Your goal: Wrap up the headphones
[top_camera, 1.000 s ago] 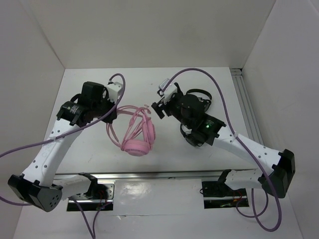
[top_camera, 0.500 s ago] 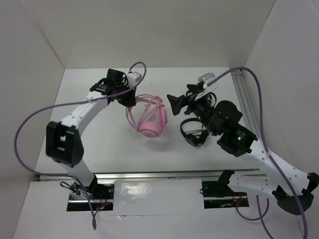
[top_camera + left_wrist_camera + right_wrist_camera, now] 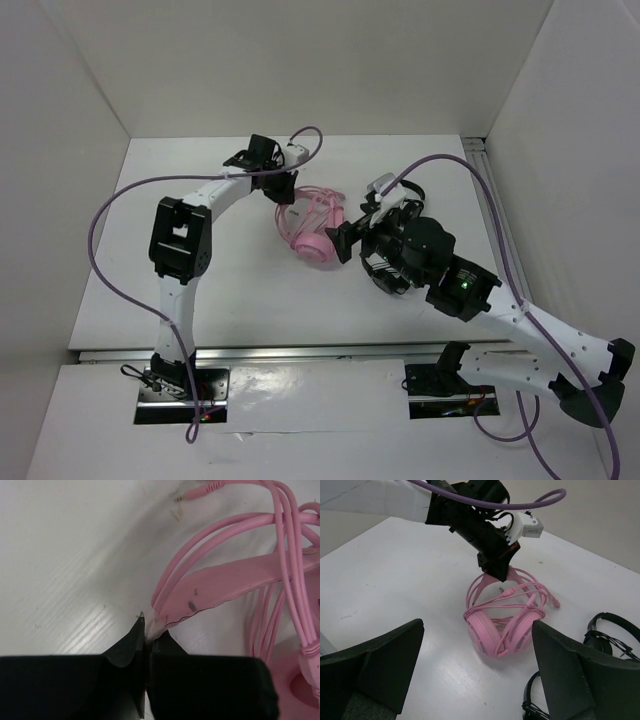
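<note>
From above, the headphones point(image 3: 312, 226) lie near the middle of the desk point(image 3: 200, 290), a little toward its far edge, earcups together and the thin headband wires arching toward the left arm. The left gripper point(image 3: 284, 193) reaches down onto the far-left side of the headband, and the right gripper point(image 3: 345, 233) hovers high above the desk, to the right of the earcups, not touching them. A black headset point(image 3: 388, 276) lies partly under the right arm, and what looks like a second black headset point(image 3: 407, 194) shows behind it, toward the far right corner. In the left wrist view, the left gripper's jaws are pinched tight on the end of the flat pink headband strap point(image 3: 225, 582), with the headband wires rising beside it; the cable point(image 3: 292, 565) runs in loops across the band, its plug point(image 3: 192, 494) resting on the desk. In the right wrist view, the right gripper stands wide and holds nothing, the headphones lying beyond it between the two fingers point(image 3: 377, 662), with the cable wound over the band and earcups.
</note>
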`<state>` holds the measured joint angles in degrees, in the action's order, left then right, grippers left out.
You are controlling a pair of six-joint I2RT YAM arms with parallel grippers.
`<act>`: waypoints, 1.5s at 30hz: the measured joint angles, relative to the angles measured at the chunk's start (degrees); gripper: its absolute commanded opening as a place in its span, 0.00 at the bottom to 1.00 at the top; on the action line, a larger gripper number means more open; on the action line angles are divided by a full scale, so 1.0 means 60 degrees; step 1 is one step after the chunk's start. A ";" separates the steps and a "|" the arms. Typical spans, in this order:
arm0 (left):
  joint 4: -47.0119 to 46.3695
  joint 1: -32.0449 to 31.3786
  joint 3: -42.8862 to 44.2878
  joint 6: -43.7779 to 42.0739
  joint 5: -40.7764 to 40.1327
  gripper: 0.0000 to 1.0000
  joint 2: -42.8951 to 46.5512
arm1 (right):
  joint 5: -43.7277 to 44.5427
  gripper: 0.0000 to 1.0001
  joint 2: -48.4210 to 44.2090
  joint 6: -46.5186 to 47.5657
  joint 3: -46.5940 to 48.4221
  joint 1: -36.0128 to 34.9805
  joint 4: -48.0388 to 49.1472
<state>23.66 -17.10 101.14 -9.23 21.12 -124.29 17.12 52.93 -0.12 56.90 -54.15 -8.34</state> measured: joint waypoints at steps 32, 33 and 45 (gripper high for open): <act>0.0291 0.0444 0.5544 -0.3442 0.1829 0.13 -0.3512 | -0.0754 0.97 0.0572 0.0106 -0.0036 -0.0477 -0.0987; 0.0280 0.0372 0.5544 -0.3475 0.1869 0.14 -0.3512 | -0.0754 0.97 0.0572 0.0106 -0.0036 -0.0477 -0.0987; 0.0095 0.0248 0.5544 -0.3417 0.1781 1.00 -0.4047 | -0.0754 0.97 0.0572 0.0106 -0.0036 -0.0477 -0.0984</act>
<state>24.23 -15.62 134.41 -29.74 31.81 -148.57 12.60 56.36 0.51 56.69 -57.01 -14.24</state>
